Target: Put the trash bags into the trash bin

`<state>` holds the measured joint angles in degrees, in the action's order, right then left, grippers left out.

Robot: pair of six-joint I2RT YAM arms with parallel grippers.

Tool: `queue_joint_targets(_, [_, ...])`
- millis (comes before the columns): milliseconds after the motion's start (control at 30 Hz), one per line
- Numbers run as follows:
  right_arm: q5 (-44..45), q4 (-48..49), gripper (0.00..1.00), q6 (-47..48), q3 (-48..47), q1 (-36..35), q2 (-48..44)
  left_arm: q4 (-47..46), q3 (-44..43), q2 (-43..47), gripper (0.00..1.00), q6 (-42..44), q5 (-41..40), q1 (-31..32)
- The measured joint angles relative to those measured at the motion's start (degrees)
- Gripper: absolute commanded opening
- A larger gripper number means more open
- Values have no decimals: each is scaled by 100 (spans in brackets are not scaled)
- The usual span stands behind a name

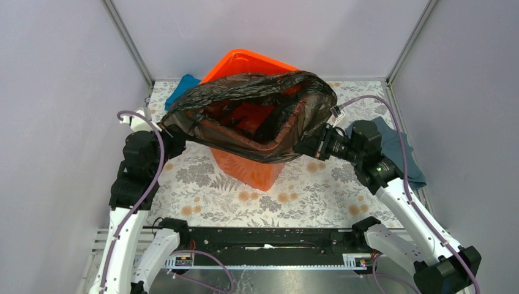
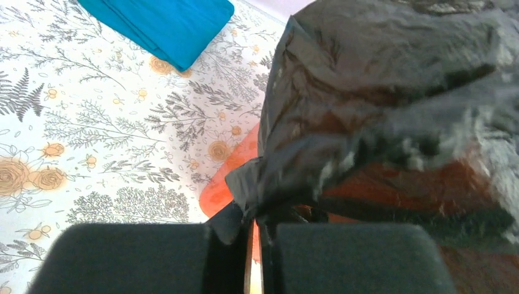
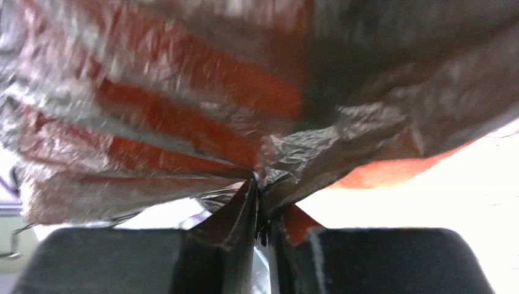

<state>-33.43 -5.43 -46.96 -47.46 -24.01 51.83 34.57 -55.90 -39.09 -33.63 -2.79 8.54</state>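
Both sides pinching: left fingers (image 2: 134, 257) clenched on the trash bag (image 1: 245, 92) hem, right fingers (image 3: 392, 260) likewise. Bag's stretched open over the orange trash bin (image 1: 248, 168) on the worktop (image 1: 202, 190). Tip: even tension, lower hem past rim w/o tearing film.

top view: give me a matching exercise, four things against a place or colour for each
Things:
1. bag
2. bin
3. teal cloth
4. grey cloth

Place or colour:
a. back left
b. orange, in the middle
c. right side
d. black, stretched open

Pairs: 1-d, 2-b, 3-a, 4-c
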Motion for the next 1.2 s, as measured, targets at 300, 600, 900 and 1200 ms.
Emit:
queue_joint_targets(300, [1506,-1840,70,1860,-1207,0,81,645,-813,-616,54,358,-304,0])
queue_joint_targets(600, [2455,-3049,74,2621,-2087,0,-798,1526,-1244,267,83,518,-752,0])
queue_joint_targets(900, [2350,-2483,74,2020,-2341,0,531,1270,-2135,-804,87,870,-992,0])
queue_joint_targets(1200, [2643,-1915,78,1825,-2618,90,1591,782,-2216,-1687,82,1060,-688,-59])
